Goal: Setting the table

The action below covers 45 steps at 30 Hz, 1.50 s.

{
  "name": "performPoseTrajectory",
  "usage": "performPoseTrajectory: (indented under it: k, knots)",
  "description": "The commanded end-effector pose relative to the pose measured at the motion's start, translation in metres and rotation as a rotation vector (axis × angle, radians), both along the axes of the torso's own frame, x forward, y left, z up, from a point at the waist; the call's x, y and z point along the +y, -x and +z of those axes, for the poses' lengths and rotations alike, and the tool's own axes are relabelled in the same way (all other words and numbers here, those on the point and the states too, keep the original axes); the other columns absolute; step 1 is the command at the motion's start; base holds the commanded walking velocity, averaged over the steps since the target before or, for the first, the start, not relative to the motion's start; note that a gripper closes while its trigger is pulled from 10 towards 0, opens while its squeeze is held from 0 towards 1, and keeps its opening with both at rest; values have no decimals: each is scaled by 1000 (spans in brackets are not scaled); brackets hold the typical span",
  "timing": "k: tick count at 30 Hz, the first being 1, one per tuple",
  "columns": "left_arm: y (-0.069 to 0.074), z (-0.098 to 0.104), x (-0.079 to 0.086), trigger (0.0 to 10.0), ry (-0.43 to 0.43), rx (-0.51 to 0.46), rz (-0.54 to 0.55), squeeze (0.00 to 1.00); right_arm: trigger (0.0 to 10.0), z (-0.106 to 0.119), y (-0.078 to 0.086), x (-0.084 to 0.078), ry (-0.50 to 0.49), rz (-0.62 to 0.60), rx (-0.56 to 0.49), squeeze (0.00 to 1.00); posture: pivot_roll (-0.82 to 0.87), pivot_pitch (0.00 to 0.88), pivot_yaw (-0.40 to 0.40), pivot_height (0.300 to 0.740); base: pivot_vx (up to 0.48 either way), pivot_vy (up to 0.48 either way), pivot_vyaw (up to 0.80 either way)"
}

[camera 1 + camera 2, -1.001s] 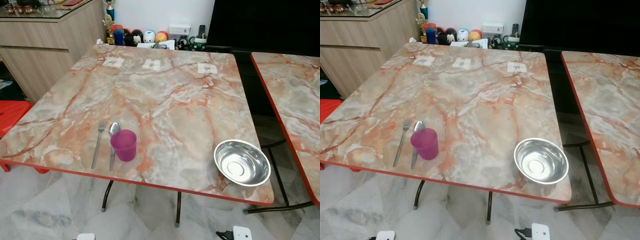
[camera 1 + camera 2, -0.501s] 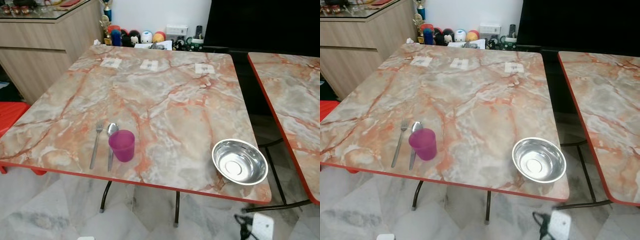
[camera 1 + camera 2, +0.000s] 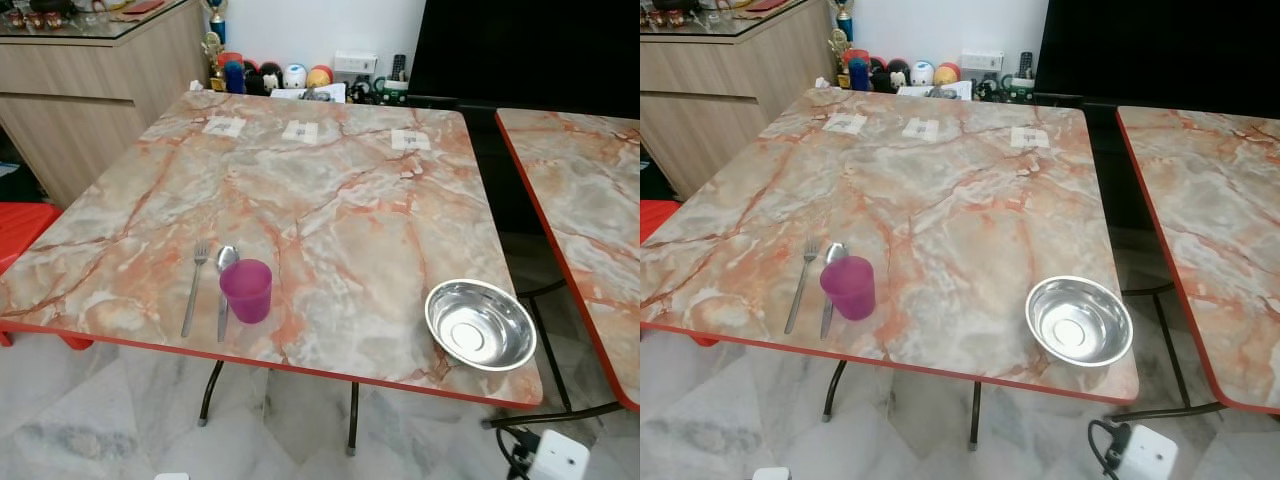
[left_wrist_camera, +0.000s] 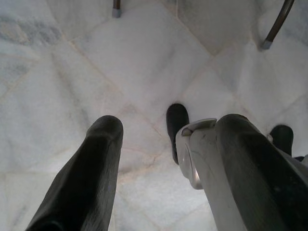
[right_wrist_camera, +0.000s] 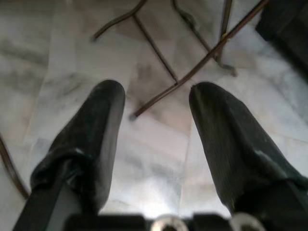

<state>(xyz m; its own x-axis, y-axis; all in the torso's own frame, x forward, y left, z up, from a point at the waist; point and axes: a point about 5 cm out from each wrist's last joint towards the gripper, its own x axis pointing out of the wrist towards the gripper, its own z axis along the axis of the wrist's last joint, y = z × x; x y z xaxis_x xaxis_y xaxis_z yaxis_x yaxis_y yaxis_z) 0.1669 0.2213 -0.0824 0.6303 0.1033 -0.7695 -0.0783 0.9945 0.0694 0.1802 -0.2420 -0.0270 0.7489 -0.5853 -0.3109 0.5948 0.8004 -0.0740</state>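
a fork point(image 3: 194, 288) and spoon point(image 3: 225, 286) are lying beside an upright purple cup point(image 3: 246, 290); a steel bowl point(image 3: 479, 324) is sitting near the table's corner.

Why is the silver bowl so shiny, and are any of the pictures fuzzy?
In the left eye view the steel bowl mirrors the room's light, with bright patches inside. Both eye views are sharp. In the right wrist view the right gripper looks soft and blurred; the left wrist view is bright and clearer.
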Motion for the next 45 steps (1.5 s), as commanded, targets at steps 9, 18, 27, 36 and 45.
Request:
performPoseTrajectory:
  k: [9,18,27,36,45]
  knots:
    - [5,-3,0,10000,-1,26,-9,0,10000,26,23,6,70,31,-67,0,-18,89,-53,740,0,0,0]
    - [4,-2,0,10000,-5,23,-20,0,10000,74,11,6,140,29,-202,0,-27,88,-46,740,0,0,0]
    - [4,-2,-1,10000,-4,22,-21,0,10000,99,-29,6,76,61,-321,0,-17,83,-48,740,0,0,0]
    - [3,-2,0,10000,-9,23,-22,0,10000,122,-59,7,-41,113,-408,161,-7,83,-50,740,0,0,0]
    - [5,-2,-1,10000,-9,24,-29,0,10000,116,-57,0,-180,65,-402,0,-12,90,-46,740,0,0,0]
